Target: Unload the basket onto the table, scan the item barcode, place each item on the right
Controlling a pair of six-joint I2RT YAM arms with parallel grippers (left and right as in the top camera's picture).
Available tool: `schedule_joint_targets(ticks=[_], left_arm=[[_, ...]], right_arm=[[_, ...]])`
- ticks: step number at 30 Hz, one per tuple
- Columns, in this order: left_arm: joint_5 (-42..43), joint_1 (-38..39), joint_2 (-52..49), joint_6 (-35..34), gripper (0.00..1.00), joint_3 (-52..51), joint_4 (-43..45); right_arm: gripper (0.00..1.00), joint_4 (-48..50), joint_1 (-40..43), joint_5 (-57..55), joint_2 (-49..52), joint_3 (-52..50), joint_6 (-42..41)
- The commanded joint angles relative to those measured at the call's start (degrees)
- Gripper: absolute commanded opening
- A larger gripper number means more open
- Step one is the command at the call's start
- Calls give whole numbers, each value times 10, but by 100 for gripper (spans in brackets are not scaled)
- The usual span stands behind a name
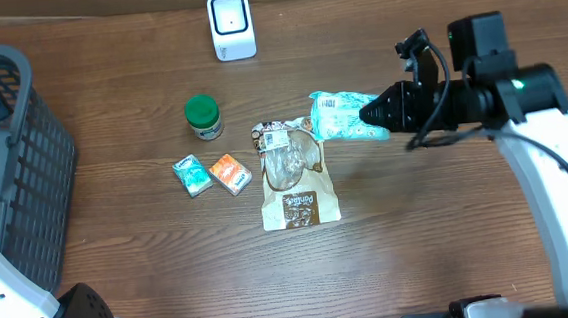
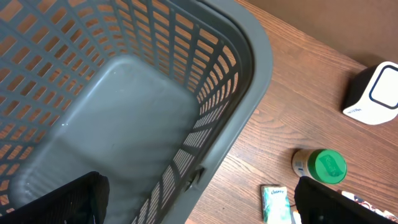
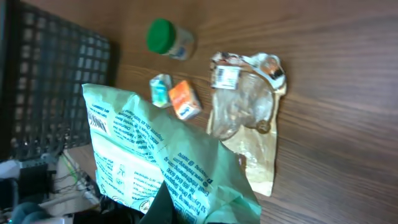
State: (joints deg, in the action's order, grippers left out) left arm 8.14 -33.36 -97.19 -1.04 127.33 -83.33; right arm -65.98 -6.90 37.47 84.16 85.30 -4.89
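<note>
A pale green printed packet [image 1: 339,115] hangs above the table right of centre, and my right gripper [image 1: 376,115] is shut on its right end. The right wrist view shows the same packet [image 3: 149,162] close up, with small print facing the camera and the gripper [image 3: 168,208] pinching its lower edge. A barcode is plainly visible on it. The white scanner [image 1: 231,24] stands at the table's back edge, up and to the left of the packet. My left gripper [image 2: 199,208] stands open over the grey basket [image 2: 124,124], holding nothing.
The basket [image 1: 25,177] fills the left side. On the table below the packet lie a green-lidded jar [image 1: 202,117], a small teal packet [image 1: 192,174], a small orange packet [image 1: 230,173] and a brown and clear bag [image 1: 295,173].
</note>
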Motion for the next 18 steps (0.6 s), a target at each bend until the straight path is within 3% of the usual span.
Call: schedule_joint_targets(ticks=[1, 8, 12, 18], left_arm=[[3, 4, 5, 13, 100, 3, 0], [3, 4, 5, 13, 100, 3, 0], [3, 4, 5, 13, 99, 3, 0], [3, 4, 5, 13, 100, 3, 0]], right_arm=[[4, -15, -13, -25, -39, 12, 4], [4, -53, -38, -55, -53, 23, 2], [4, -54, -69, -120, -49, 45, -44], [4, -113, -128, -229, 32, 196, -73]])
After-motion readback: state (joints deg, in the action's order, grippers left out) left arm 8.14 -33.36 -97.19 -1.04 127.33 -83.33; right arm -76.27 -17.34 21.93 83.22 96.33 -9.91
